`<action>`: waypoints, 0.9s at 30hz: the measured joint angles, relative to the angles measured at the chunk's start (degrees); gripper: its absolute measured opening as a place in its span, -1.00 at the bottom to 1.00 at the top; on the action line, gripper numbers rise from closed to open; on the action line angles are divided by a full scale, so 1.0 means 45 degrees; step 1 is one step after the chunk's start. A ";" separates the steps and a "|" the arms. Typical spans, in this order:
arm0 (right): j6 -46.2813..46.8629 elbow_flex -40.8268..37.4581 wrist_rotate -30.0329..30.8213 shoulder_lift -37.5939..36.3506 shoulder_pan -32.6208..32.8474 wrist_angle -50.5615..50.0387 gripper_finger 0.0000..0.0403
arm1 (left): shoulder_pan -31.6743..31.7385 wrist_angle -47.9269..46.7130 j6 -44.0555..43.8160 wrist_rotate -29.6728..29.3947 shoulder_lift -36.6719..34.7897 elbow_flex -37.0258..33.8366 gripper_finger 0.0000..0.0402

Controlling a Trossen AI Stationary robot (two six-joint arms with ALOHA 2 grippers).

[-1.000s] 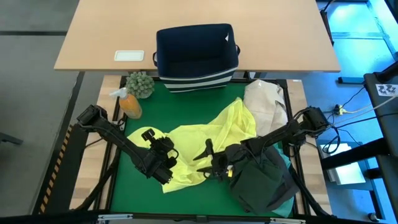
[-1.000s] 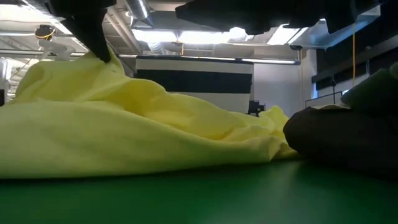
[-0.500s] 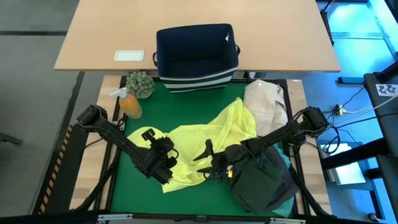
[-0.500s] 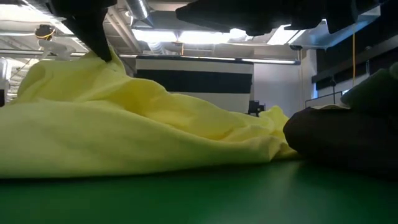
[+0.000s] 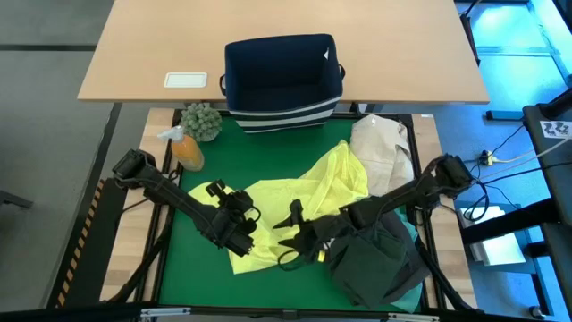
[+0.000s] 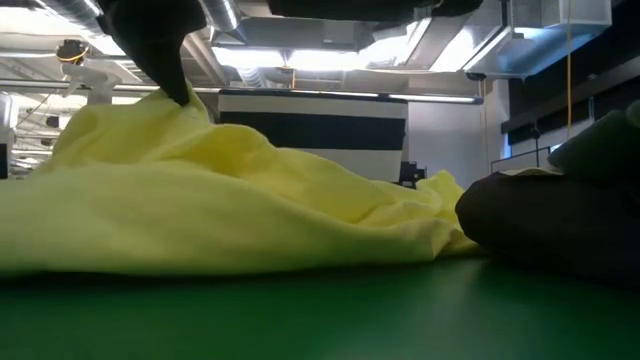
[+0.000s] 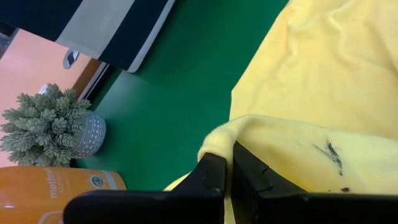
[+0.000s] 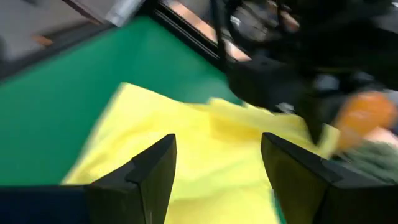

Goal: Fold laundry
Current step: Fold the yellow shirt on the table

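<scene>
Your worktop (image 5: 268,156) carries the yellow shirt (image 5: 304,199) spread across its middle, long axis running from the near-left corner up toward the far right, where it meets the cream bundle (image 5: 380,152). A dark pile (image 5: 380,259) of other garments sits near right, touching the shirt's edge. Your left hand (image 5: 239,234) is pressed together, pinching a fold at the shirt's near-left end. Your right hand (image 5: 295,246) hangs spread just above the near edge, with the cloth lying ahead of and below its fingers (image 8: 146,177). It looks the nearer one to take that free edge.
</scene>
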 joint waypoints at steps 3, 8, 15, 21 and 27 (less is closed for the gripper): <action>-0.0450 0.0021 0.2703 -0.0086 0.0448 0.0083 0.11 | -0.0160 0.0001 -0.0005 -0.0069 -0.0001 0.0000 -1.00; -0.0668 0.0026 0.3885 -0.0508 0.0719 -0.0028 -0.08 | -0.0220 0.0024 -0.0010 -0.0065 0.0001 0.0000 -1.00; -0.0107 0.0026 0.3830 -0.1220 0.0762 -0.1325 -0.25 | -0.0223 0.0751 0.0106 0.0536 -0.0085 -0.0766 -1.00; 0.0707 0.0026 0.3787 -0.1515 0.0767 -0.2339 -0.27 | -0.0223 0.2979 0.0548 0.0694 -0.1358 -0.2516 -1.00; 0.0706 0.0026 0.3740 -0.1540 0.0762 -0.2343 -0.27 | -0.0197 0.4472 0.0068 0.0876 -0.3159 -0.4622 -1.00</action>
